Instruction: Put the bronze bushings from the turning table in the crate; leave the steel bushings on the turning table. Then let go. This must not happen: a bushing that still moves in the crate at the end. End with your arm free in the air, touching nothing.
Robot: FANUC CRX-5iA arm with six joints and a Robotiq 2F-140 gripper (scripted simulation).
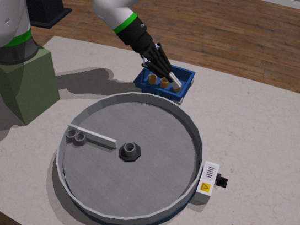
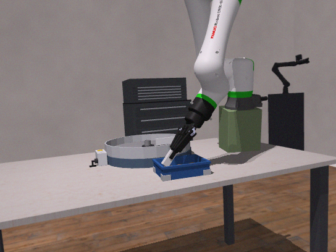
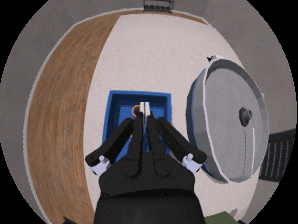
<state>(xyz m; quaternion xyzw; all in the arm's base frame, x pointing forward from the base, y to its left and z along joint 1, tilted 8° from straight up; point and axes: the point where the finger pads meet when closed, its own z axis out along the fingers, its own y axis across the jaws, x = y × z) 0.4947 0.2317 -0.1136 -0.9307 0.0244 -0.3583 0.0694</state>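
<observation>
My gripper [image 1: 176,83] [image 2: 167,160] [image 3: 144,107] reaches down into the blue crate [image 1: 188,74] [image 2: 185,172] [image 3: 113,122], and its fingers stand close together. They pinch the wall of a bronze bushing [image 1: 177,89] [image 3: 135,109] low inside the crate at its right end. Two more bronze bushings [image 1: 152,79] [image 1: 164,82] stand upright in the crate to the left of it. Two steel bushings [image 1: 71,134] [image 1: 80,137] sit side by side on the turning table [image 1: 176,110] [image 2: 130,152] [image 3: 200,105], at its left rim against the white bar [image 1: 96,137].
The turning table has a dark hub [image 1: 129,150] at its centre and a white control box [image 1: 208,177] on its right side. The arm's green pedestal [image 1: 27,88] [image 2: 240,128] stands at the table's left. A dark cabinet [image 2: 155,105] stands behind the table.
</observation>
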